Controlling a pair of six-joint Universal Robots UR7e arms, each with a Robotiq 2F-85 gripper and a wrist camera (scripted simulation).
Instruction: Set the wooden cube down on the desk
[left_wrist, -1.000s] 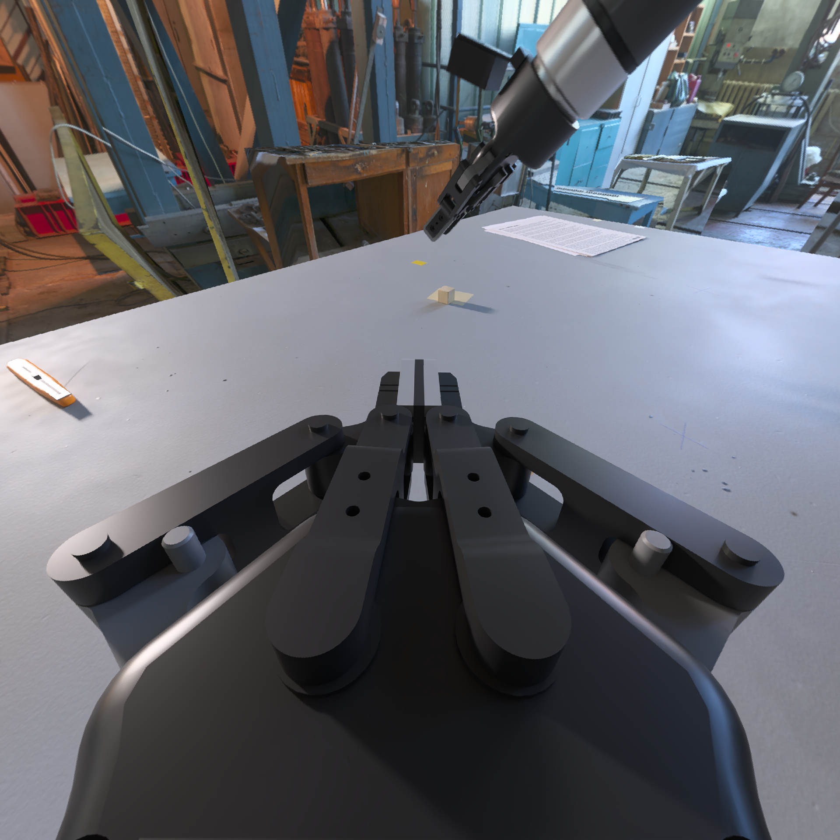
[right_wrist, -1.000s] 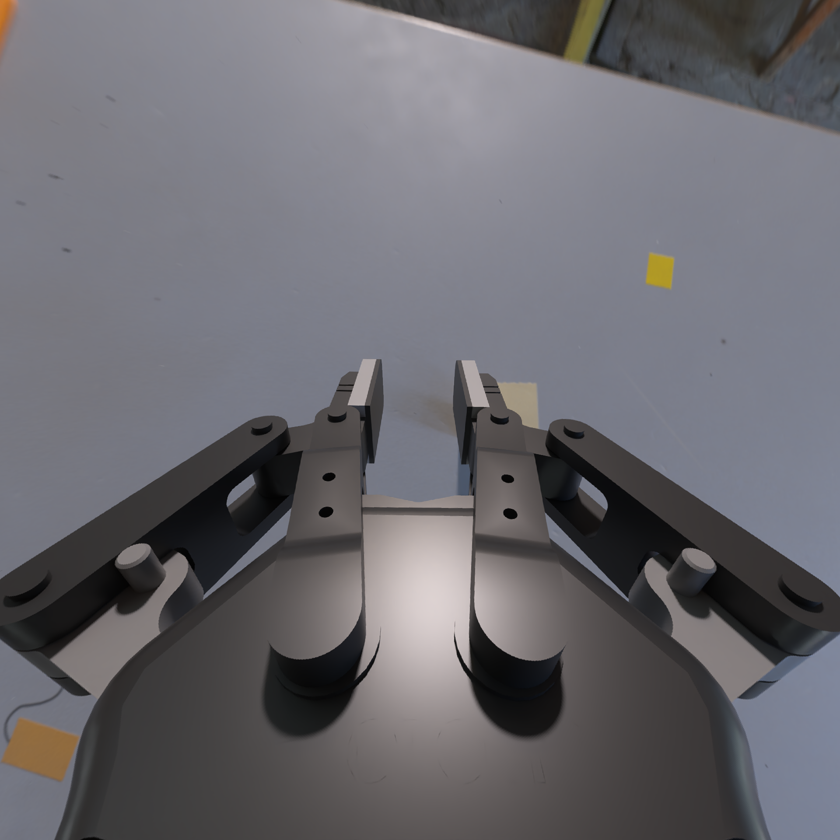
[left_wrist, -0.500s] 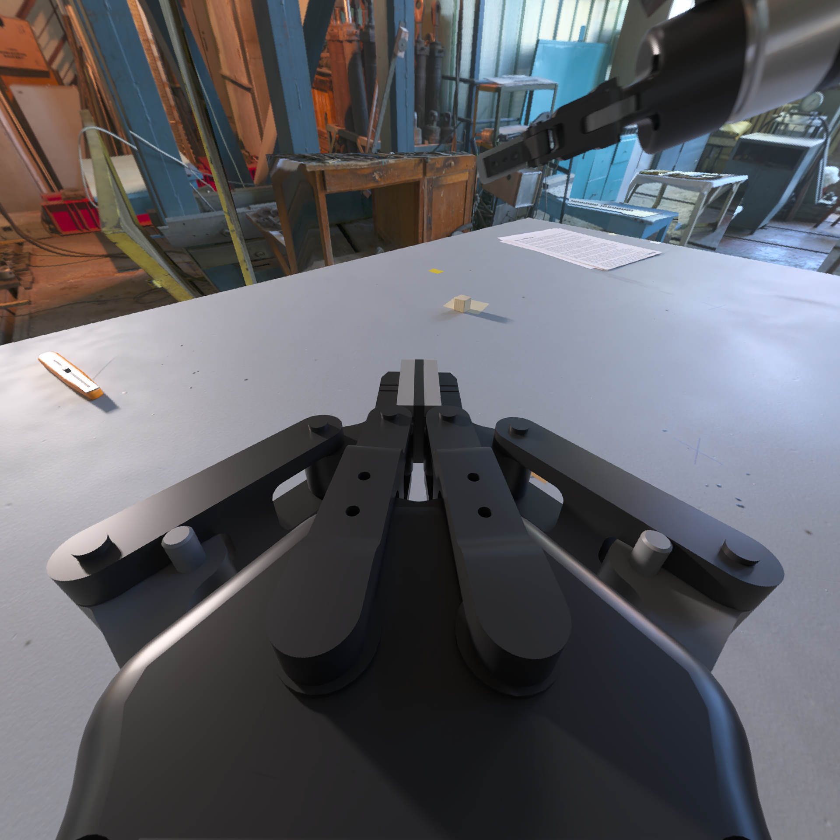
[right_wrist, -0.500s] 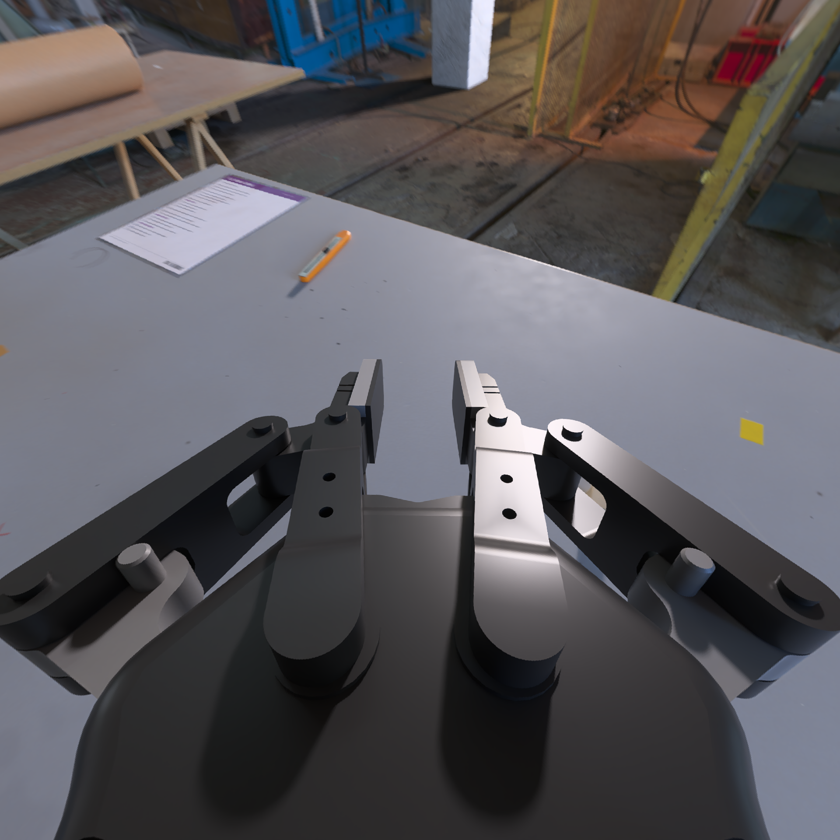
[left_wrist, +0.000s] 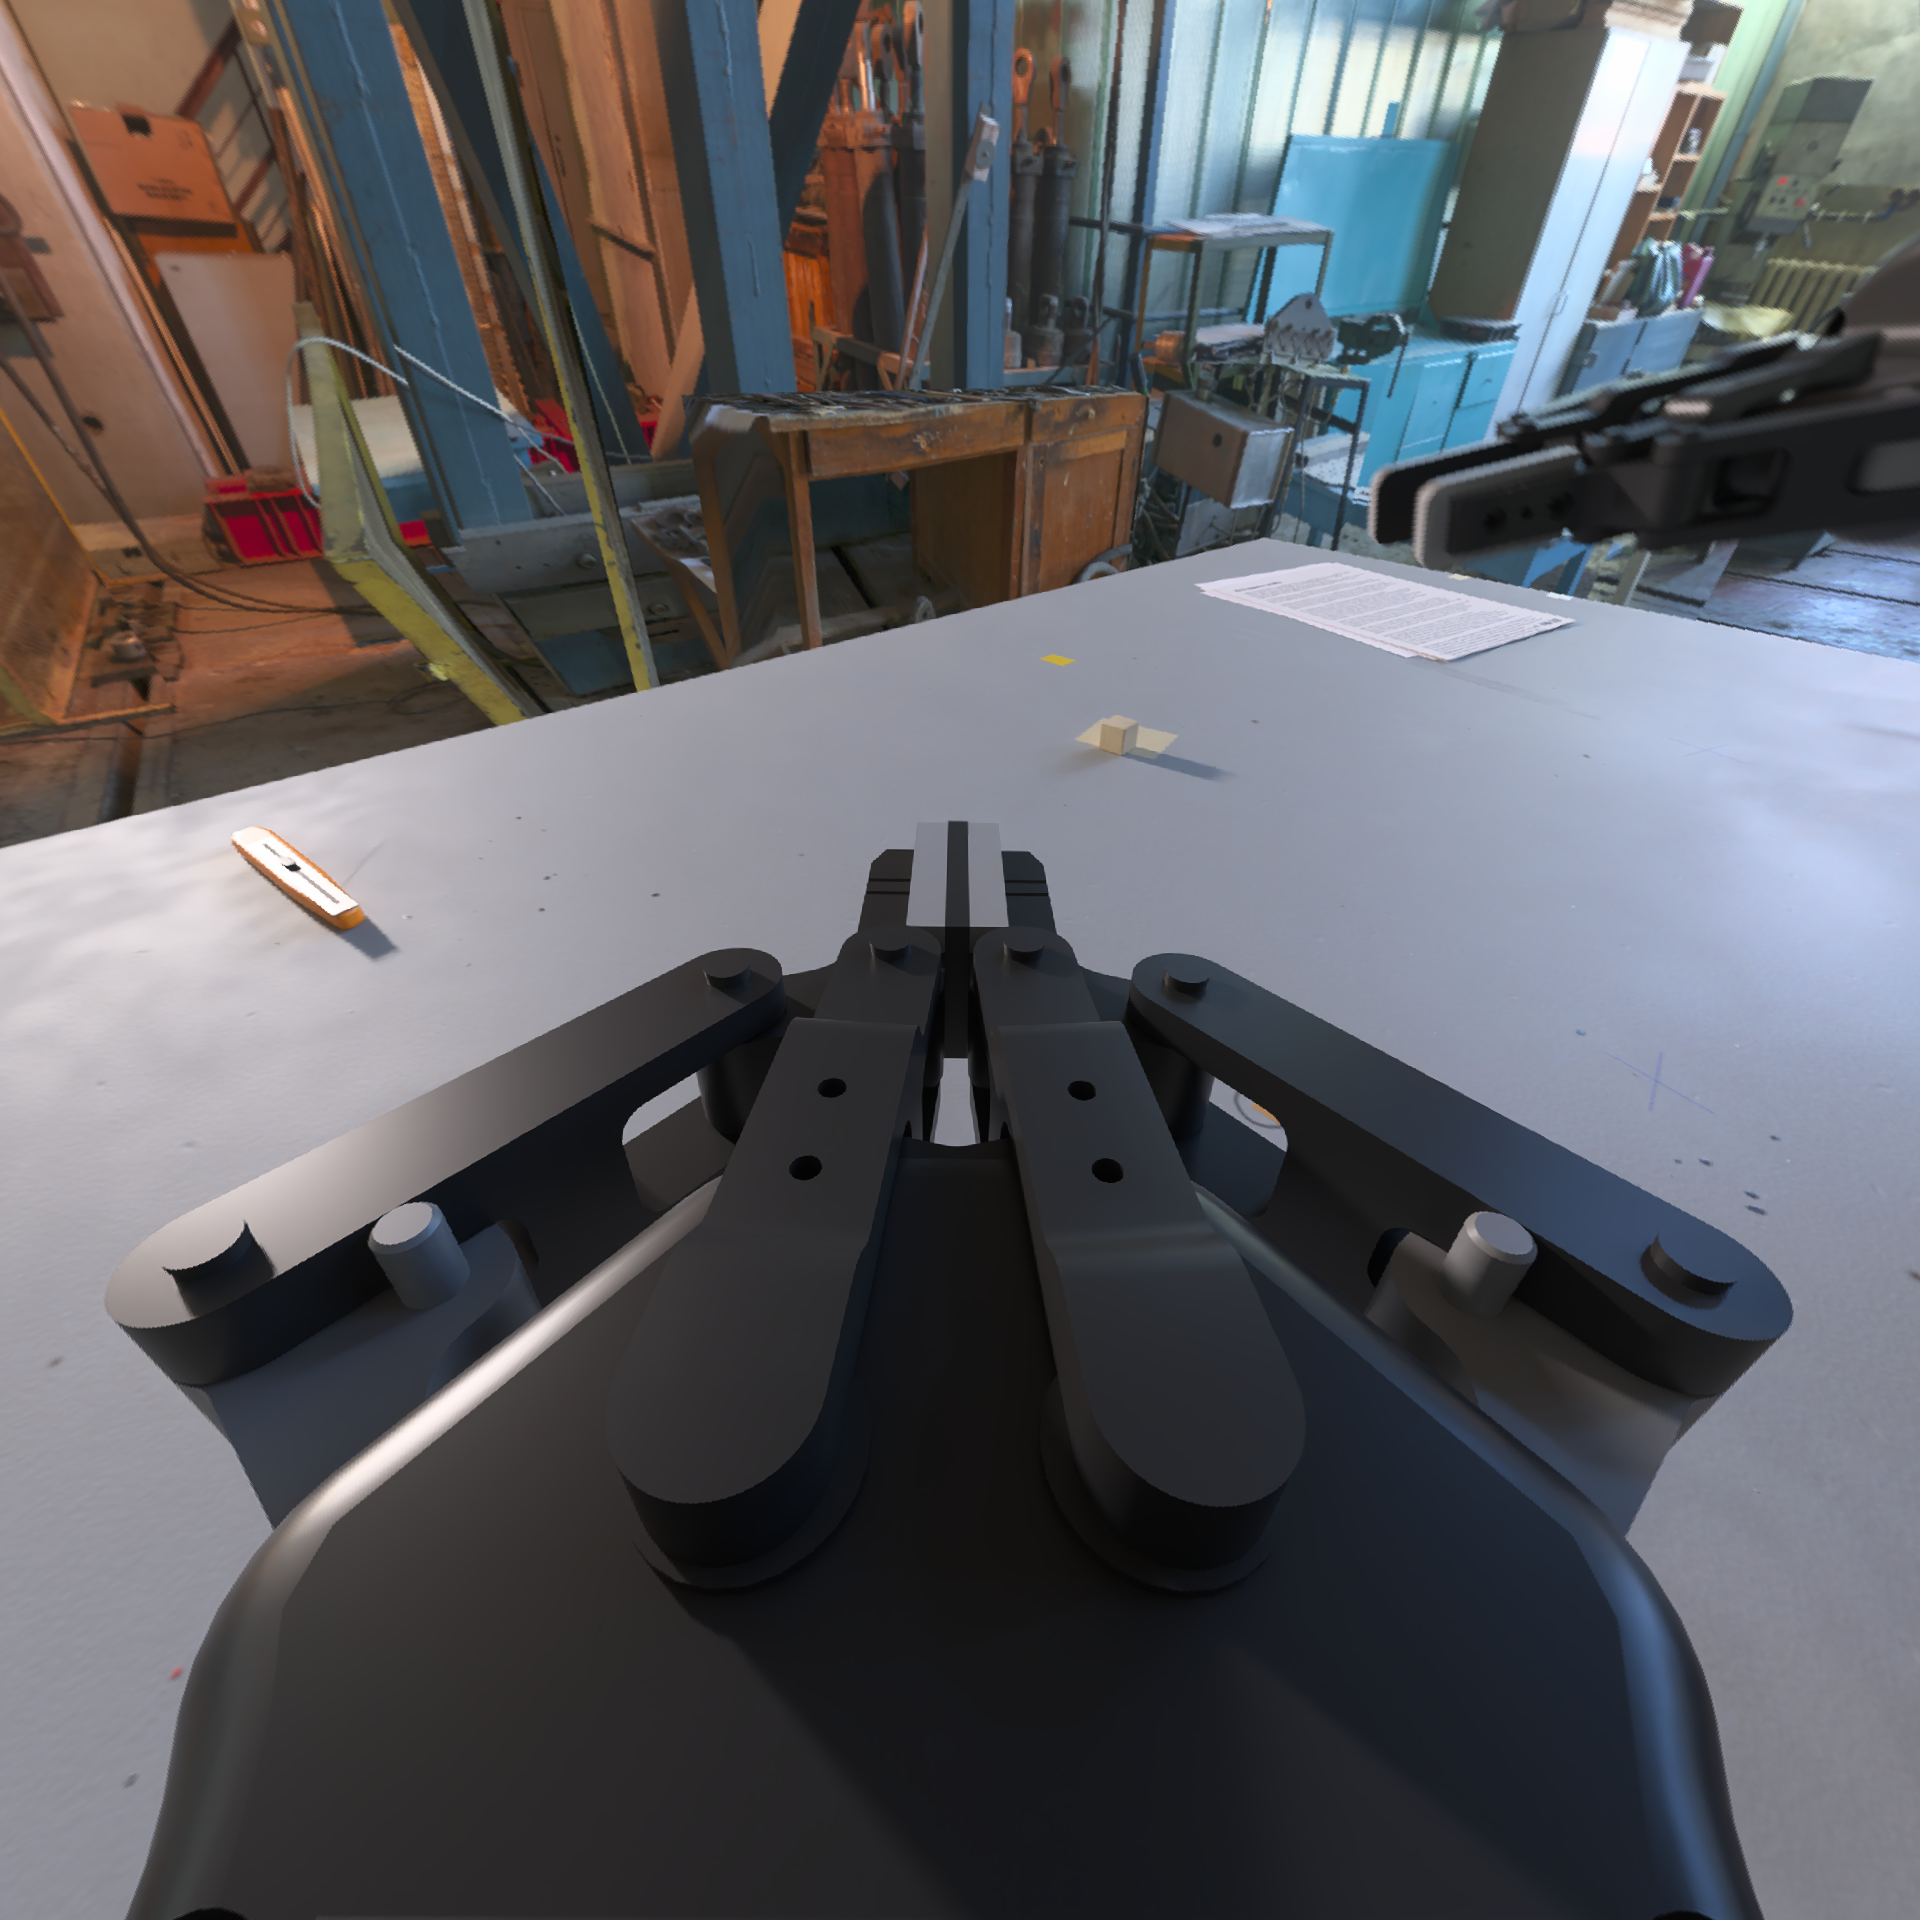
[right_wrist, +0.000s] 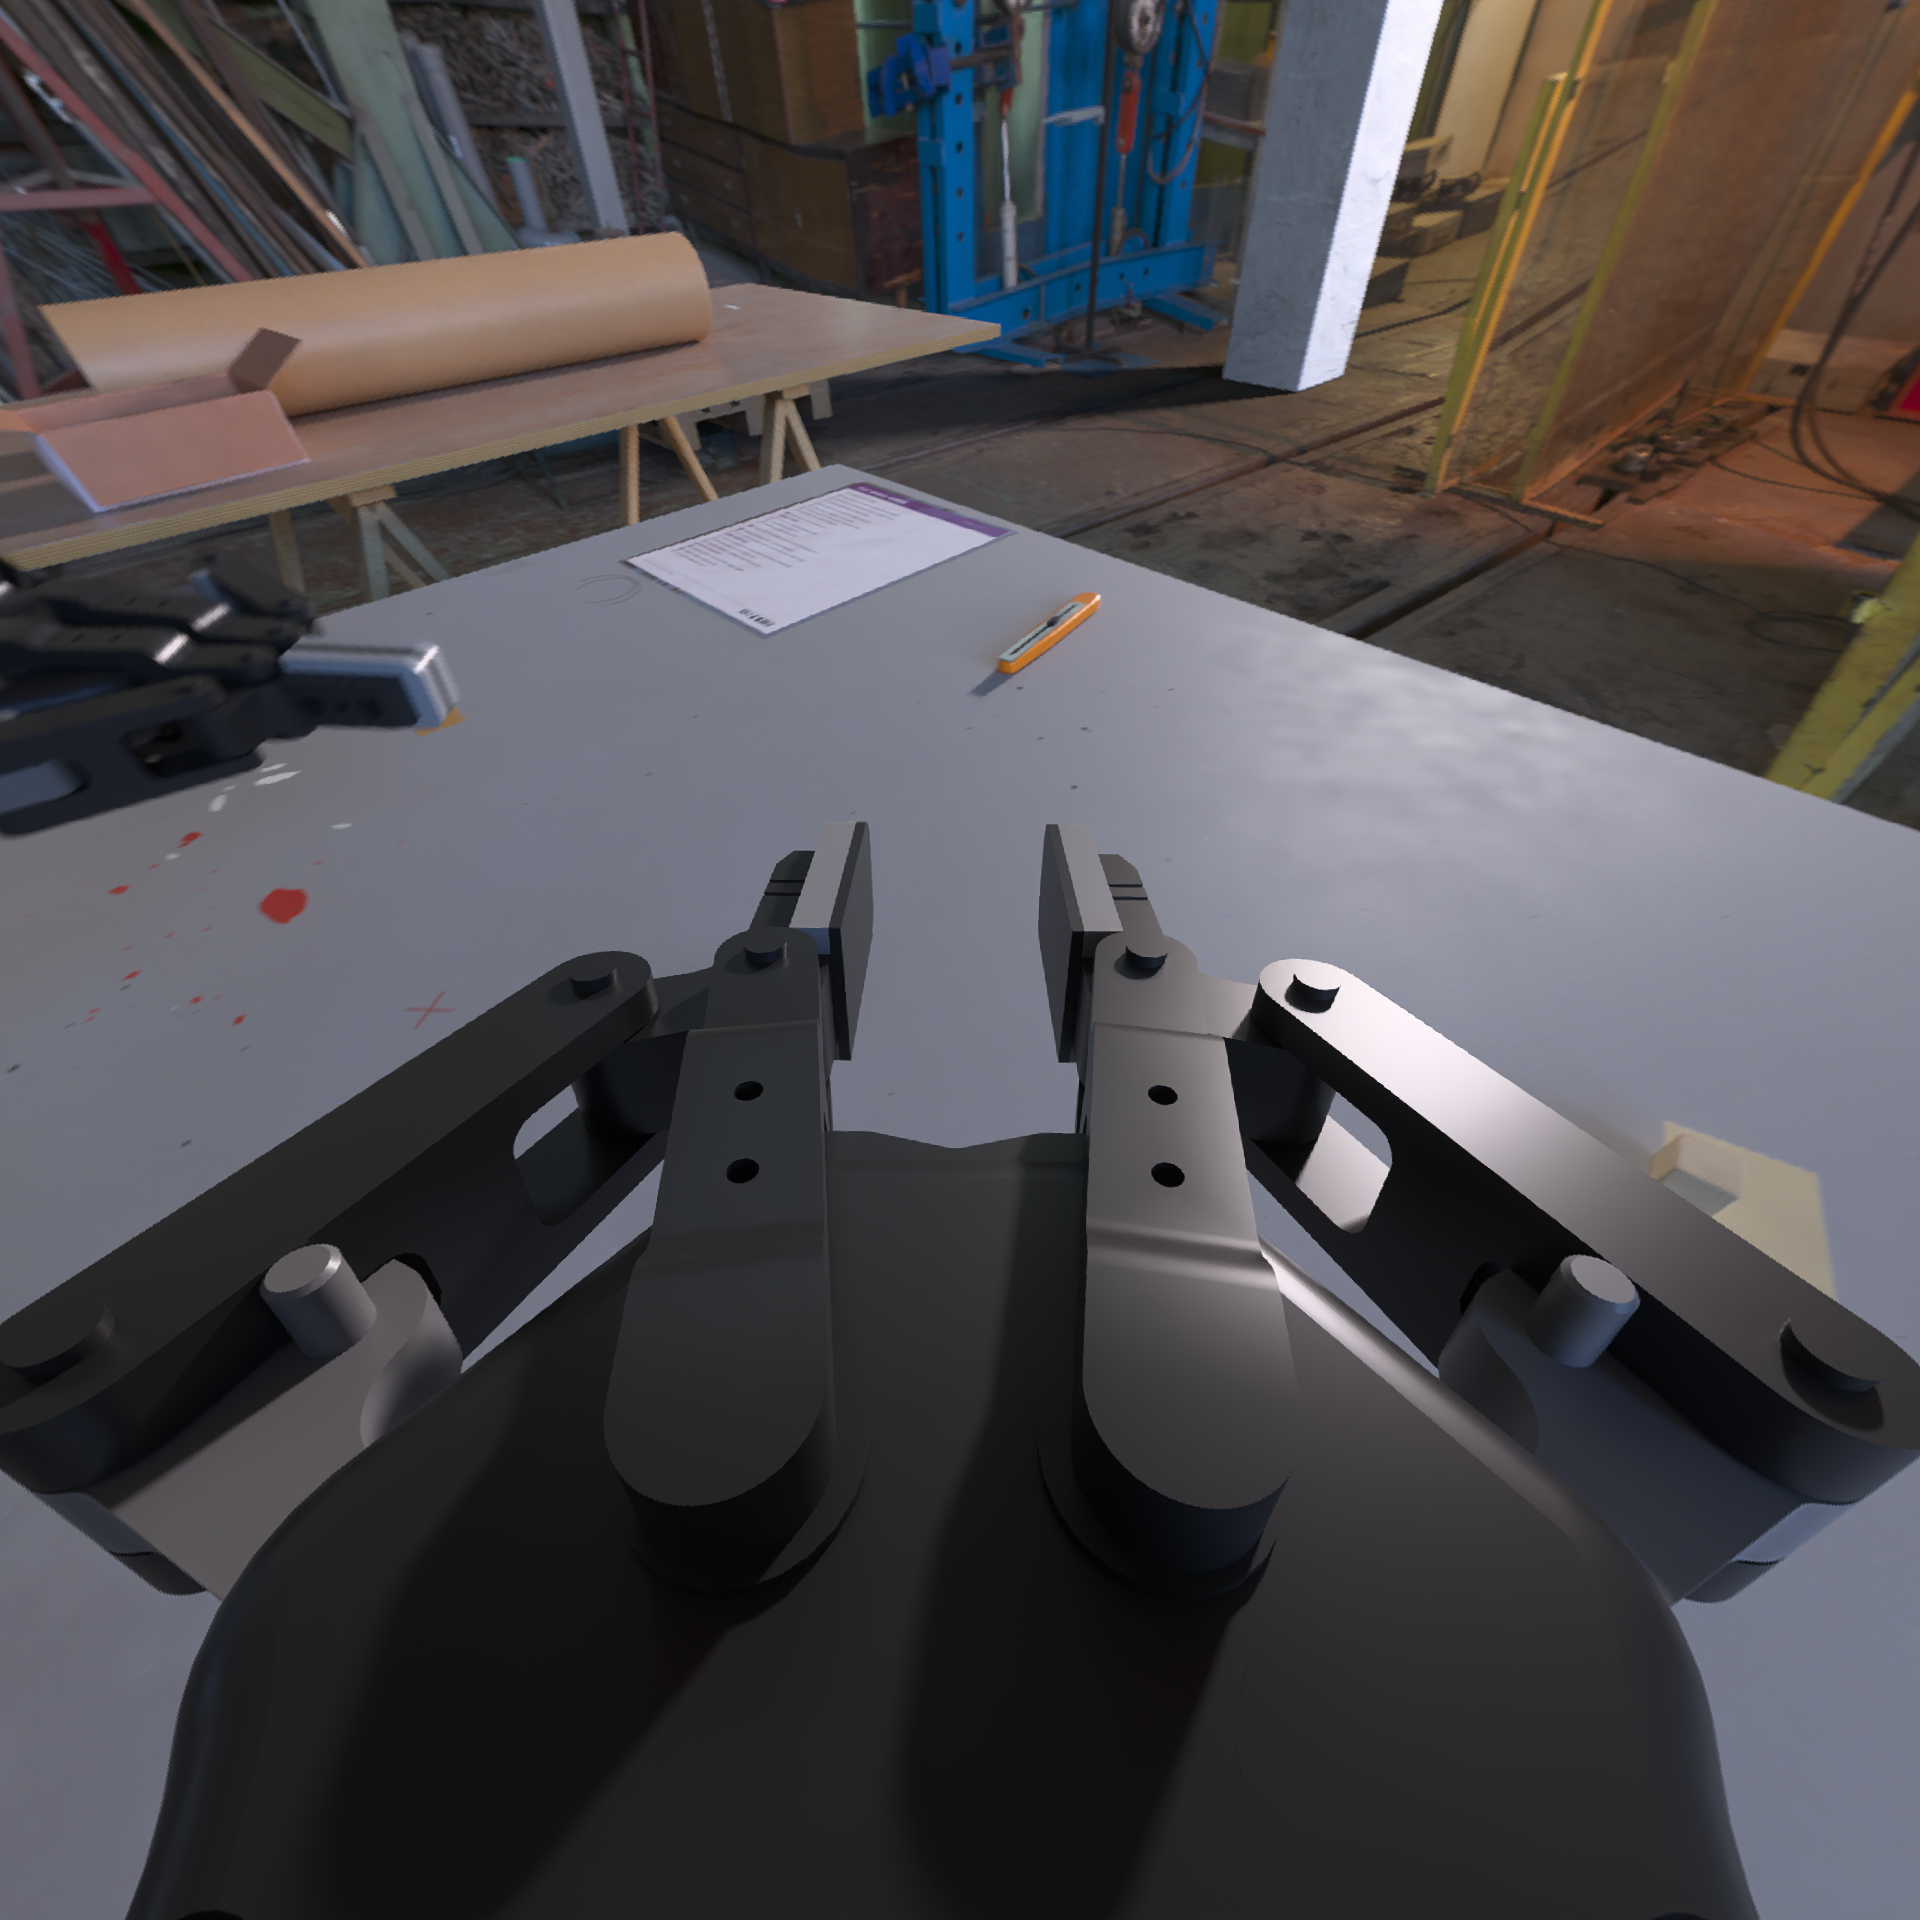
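Observation:
The small wooden cube (left_wrist: 1117, 735) rests on a beige paper square (left_wrist: 1155, 741) on the grey desk (left_wrist: 1455, 935), ahead of my left gripper. My left gripper (left_wrist: 956, 873) is shut and empty, low over the desk. My right gripper (right_wrist: 956, 894) is open and empty, raised above the desk; in the left wrist view it (left_wrist: 1455, 509) hangs at the upper right, well away from the cube. In the right wrist view the cube (right_wrist: 1694, 1155) shows partly behind the right linkage, and the left gripper (right_wrist: 416, 686) sits at the far left.
An orange utility knife (left_wrist: 299, 876) lies on the left of the desk, also seen in the right wrist view (right_wrist: 1049, 644). Printed sheets (left_wrist: 1382, 618) (right_wrist: 821, 551) lie near the desk's edges. A small yellow square (left_wrist: 1057, 659) and red stains (right_wrist: 283, 902) mark the surface.
My right gripper has lifted off the cube, swung up and away to the right, and stays open. The cube stays on the beige square. My left gripper stays shut and has shifted slightly.

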